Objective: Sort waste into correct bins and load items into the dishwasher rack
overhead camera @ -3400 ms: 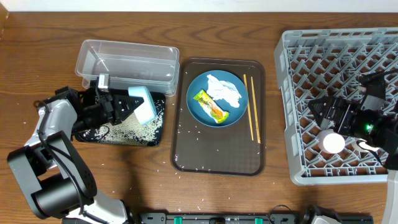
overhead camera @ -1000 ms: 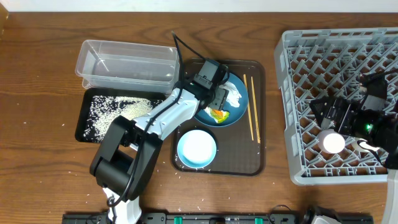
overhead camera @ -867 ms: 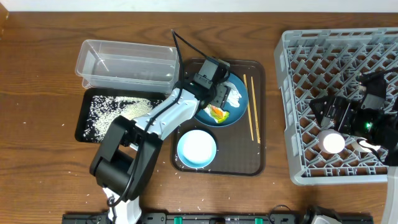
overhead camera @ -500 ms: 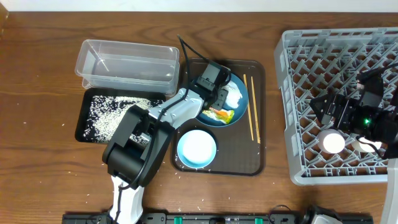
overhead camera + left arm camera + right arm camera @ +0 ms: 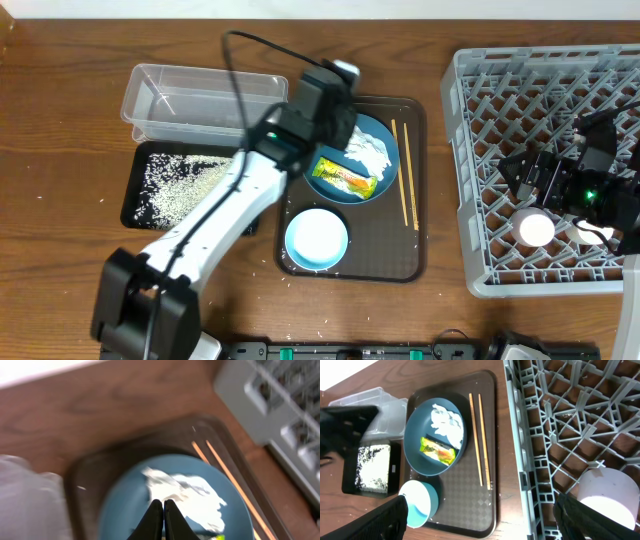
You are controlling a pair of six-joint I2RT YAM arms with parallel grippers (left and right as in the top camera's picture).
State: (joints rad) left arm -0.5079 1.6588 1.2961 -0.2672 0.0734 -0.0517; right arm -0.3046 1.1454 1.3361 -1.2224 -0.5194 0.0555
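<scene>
Closest in, on the brown serving tray (image 5: 385, 255): white bowl (image 5: 316, 238), upright, empty by the look of it, not yet racked. Just beyond, on the blue plate (image 5: 335, 194): snack wrapper (image 5: 345, 178) lying flat, crumpled tissue (image 5: 368, 148) on the plate's far side, chopsticks (image 5: 404, 175) on the tray just right of the plate. Above that, left gripper (image 5: 163, 506) pinched fully shut with nothing between the fingers, hanging high over the tissue where a second ago stood low on the plate. Closed, rose, came away empty; perhaps nudged the wrapper a little, but lifted neither piece of waste. Reads as a missed pick: calls for reopening and another descent before anything reaches the clear tub (image 5: 205, 100) or the black tray (image 5: 130, 215), already strewn with rice (image 5: 185, 180). Far over to the right, in the dishwasher rack (image 5: 465, 200): white cup (image 5: 533, 228), and right gripper (image 5: 482, 510) spread wide, holding nothing, much as before.
</scene>
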